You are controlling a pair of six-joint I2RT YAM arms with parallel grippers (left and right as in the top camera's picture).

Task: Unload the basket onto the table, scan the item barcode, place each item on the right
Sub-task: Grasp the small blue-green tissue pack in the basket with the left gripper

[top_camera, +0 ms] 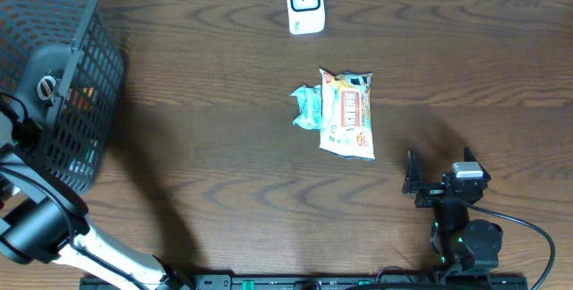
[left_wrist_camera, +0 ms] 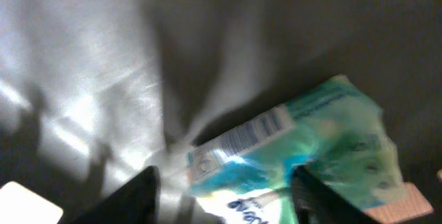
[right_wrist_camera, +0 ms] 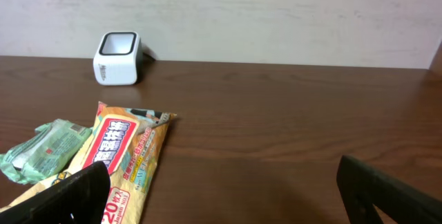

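Pickup seems in hand: inside the black mesh basket (top_camera: 103,66) at nine o'clock, the left gripper (left_wrist_camera: 224,186) straddles a teal-green plastic packet (left_wrist_camera: 331,141), grip unclear; the right gripper (right_wrist_camera: 231,189) gapes wide. Next, probably: lift it and turn its barcode (left_wrist_camera: 259,131) toward the white boxy scanner (top_camera: 304,4) at twelve.

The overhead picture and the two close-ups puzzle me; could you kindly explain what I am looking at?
Two robot arms work at a table. The overhead picture looks straight down; the others come from cameras on each wrist. On the table are a yellow packet, a green packet and a white scanner; a black basket stands at the left. The left arm reaches into the basket; its blurred view shows the left gripper straddling a barcoded packet, grip unclear. The right gripper is open and empty.
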